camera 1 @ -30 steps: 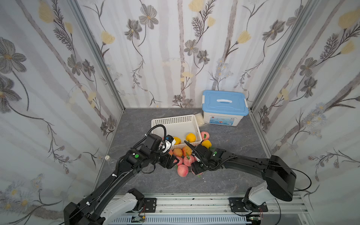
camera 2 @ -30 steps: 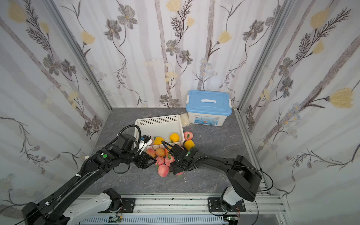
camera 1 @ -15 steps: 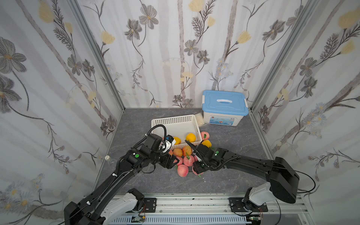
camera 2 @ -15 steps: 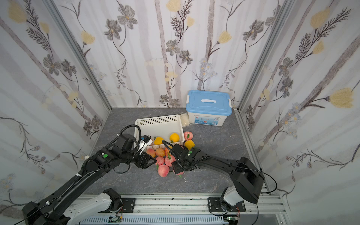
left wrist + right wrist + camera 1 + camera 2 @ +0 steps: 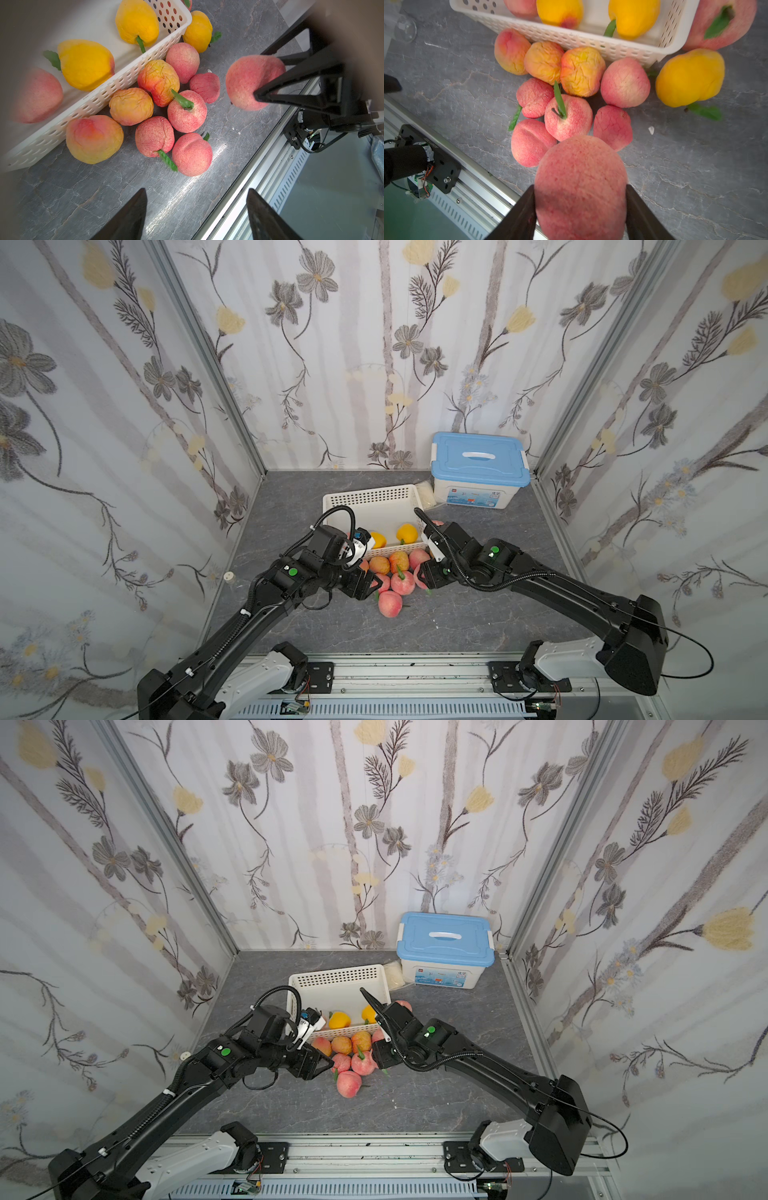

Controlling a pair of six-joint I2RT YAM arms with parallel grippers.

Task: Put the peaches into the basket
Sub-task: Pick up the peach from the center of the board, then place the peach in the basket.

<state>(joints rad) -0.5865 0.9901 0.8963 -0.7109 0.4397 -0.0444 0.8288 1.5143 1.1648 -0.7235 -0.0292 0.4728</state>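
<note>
Pink peach [image 5: 581,166] sits pinched between jaws of the right gripper [image 5: 579,188]

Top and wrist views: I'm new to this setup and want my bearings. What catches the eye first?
A heap of pink-red and orange toy peaches lies on the grey stone-look table, against the near wall of the shallow white perforated plastic basket, with yellow ones inside. The right gripper clamps one pink peach beside the heap.
</note>
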